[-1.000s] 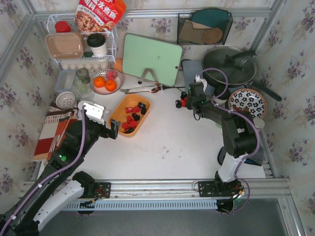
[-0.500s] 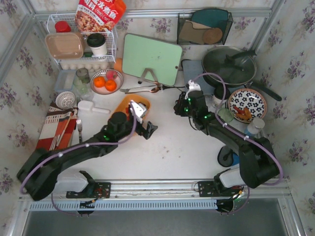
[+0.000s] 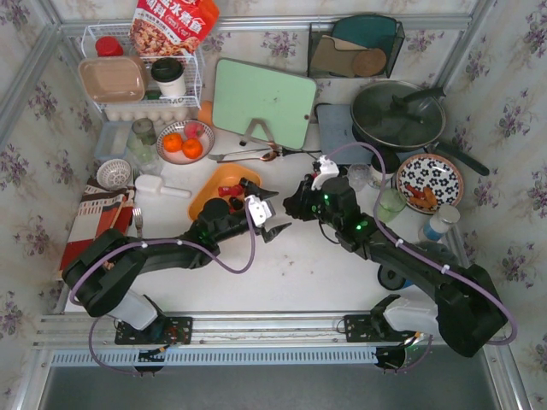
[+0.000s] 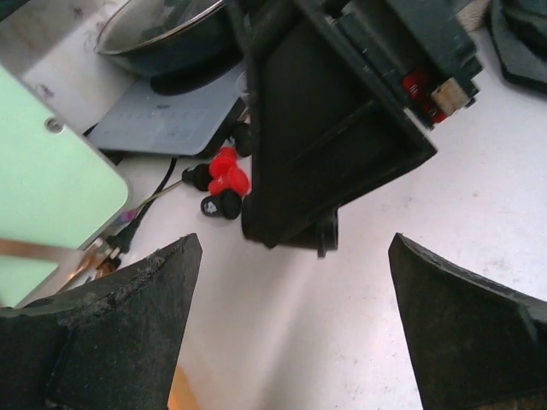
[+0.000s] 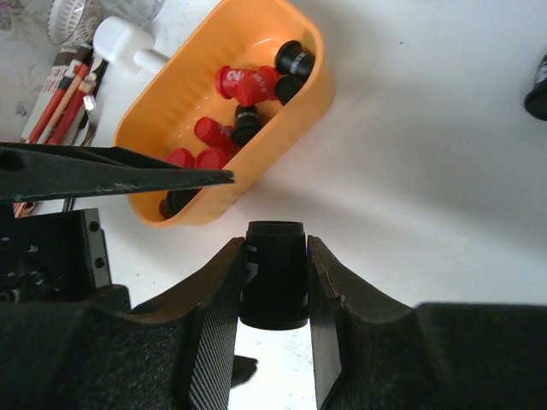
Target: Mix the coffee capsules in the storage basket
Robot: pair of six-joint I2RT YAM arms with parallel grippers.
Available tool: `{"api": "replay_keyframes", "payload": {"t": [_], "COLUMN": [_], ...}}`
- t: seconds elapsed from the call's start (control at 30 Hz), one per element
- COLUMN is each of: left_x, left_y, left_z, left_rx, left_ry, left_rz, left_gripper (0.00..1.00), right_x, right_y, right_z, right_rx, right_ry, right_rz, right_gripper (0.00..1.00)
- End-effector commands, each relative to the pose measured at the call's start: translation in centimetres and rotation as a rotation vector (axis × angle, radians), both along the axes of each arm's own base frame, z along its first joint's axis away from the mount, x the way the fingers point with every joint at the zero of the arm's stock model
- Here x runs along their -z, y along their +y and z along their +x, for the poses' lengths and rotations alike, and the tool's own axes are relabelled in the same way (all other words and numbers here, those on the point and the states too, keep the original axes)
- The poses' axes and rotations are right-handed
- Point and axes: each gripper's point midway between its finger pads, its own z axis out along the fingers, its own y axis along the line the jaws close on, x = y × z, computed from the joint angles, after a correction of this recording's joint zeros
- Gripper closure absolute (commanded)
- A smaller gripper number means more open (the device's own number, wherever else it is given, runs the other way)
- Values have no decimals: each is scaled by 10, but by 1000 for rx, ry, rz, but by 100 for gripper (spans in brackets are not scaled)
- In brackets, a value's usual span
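Right gripper (image 5: 273, 256): the two fingers are drawn in partway and clamp one black capsule (image 5: 273, 286) by its sides. The capsule points straight out from the palm, its rim just past the fingertips, above bare white table (image 5: 427, 171).

Storage basket (image 5: 154, 128): it lies just ahead of this gripper and to its left, resting on the table and apart from the held capsule. Inside it, red and black coffee capsules (image 5: 244, 84) lie on their sides, the two colours interleaved.

Left gripper (image 4: 292, 248): the fingers are spread wide with nothing between them. Directly ahead of the gap is the black body of the right gripper. One left finger (image 5: 111, 171) reaches across in front of the basket's near wall, as the right wrist view shows.

Loose capsules (image 4: 224, 178): a small red and black cluster sits on the table beyond the left gripper, beside the green cutting board (image 4: 43, 171) and a grey mat (image 4: 171, 120).
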Motion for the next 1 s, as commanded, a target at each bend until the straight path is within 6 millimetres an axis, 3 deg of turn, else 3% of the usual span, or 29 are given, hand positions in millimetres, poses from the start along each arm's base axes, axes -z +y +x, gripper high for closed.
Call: {"api": "replay_keyframes", "payload": {"t": [0.0, 0.23, 0.4, 0.53, 0.67, 0.8, 0.97], "left_x": [-20, -14, -20, -24, -21, -15, -4], "left_y": [-13, -15, -13, -14, -12, 6, 46], "left_z": [-13, -14, -13, -17, -19, -3, 30], "left_rx": [85, 70, 44, 48, 36, -103, -398], "left_ry": [-120, -114, -140, -156, -158, -116, 16], "left_rz": [-35, -10, -20, -27, -23, -16, -6], "left_gripper": [8, 24, 43, 53, 65, 75, 82], "right_x": [-16, -24, -23, -19, -22, -29, -31], "right_y": [17, 21, 22, 23, 24, 16, -5], "right_z": [-11, -22, -25, -26, -26, -19, 4], "right_rx": [-56, -83, -94, -106, -112, -75, 41], "right_ry": [-24, -32, -18, -8, -16, -49, -90], "right_rz": [89, 123, 119, 109, 107, 60, -66], "right_gripper": [70, 70, 67, 63, 51, 38, 36]}}
